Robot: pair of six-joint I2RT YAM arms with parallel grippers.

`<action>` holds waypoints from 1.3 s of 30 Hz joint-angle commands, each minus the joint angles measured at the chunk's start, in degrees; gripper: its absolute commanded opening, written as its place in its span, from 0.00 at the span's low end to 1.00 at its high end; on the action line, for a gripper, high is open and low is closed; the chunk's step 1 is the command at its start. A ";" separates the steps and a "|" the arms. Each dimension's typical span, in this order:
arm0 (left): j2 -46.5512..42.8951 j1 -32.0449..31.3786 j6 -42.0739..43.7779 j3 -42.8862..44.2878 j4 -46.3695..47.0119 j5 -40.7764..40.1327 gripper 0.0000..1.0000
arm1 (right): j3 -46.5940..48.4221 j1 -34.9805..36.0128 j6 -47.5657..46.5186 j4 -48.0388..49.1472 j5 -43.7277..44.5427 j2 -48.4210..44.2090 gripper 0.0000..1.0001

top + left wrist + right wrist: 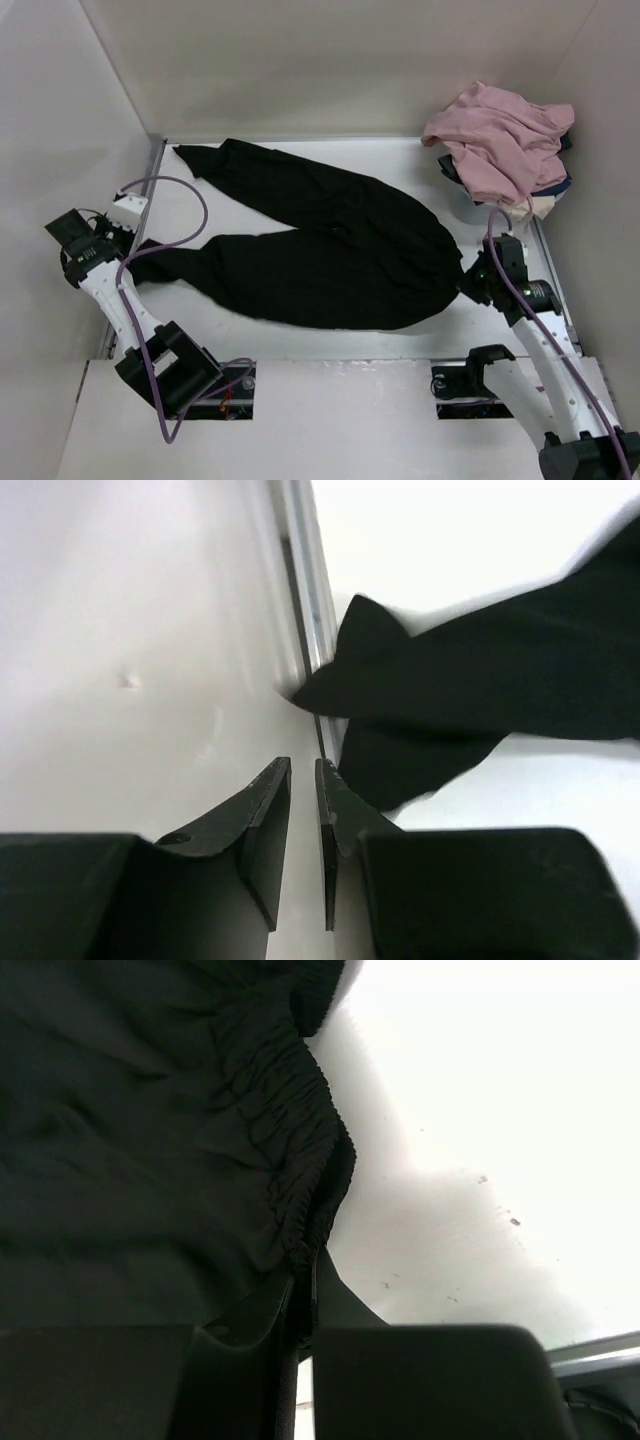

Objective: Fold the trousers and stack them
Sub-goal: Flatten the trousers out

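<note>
Overhead view sees everything; wrist views sit close at opposite ends of the trousers (330,250)

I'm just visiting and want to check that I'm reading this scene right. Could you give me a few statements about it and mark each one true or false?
1. The right claw is pinching the waistband of the trousers. True.
2. The left claw is holding a trouser leg. False: nothing is between its fingers, and the hem lies just ahead of it.
3. The trousers are folded in half. False: they lie spread out flat, with both legs reaching to the left and their ends apart.
4. A pink garment lies heaped in the far right corner of the table. True.
</note>
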 commanded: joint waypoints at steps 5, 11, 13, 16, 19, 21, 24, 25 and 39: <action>-0.54 2.02 15.95 -3.77 -0.33 -3.51 0.22 | 3.81 -3.39 1.98 -5.56 4.52 -2.29 0.00; -0.63 1.76 13.42 -0.97 -1.04 -2.11 0.50 | 5.57 -4.01 3.83 -10.13 10.92 -3.43 0.35; -0.02 1.23 9.82 1.40 -0.86 -0.61 0.55 | 6.97 -3.75 4.71 -12.76 15.14 -4.92 0.39; 3.75 -5.86 2.45 7.11 0.10 0.54 0.57 | 10.57 -2.97 6.02 -16.10 21.64 -8.08 0.38; 10.16 -15.61 -4.58 12.91 3.08 -2.53 0.59 | 13.66 0.98 5.86 -16.03 25.52 -9.67 0.42; 16.48 -21.68 -8.81 17.21 6.16 -5.69 0.63 | 13.14 5.37 4.11 -12.79 25.44 -7.84 0.46; 28.68 -27.06 -15.83 27.39 7.40 -7.46 0.63 | 12.43 12.31 3.30 -6.29 24.13 -1.35 0.48; 32.03 -27.94 -18.12 30.74 7.49 -7.46 0.63 | 12.61 13.99 3.13 -4.53 23.95 0.59 0.49; 71.86 -34.54 -22.10 63.71 11.80 -17.57 0.68 | 14.63 14.63 3.99 7.01 20.69 17.30 0.60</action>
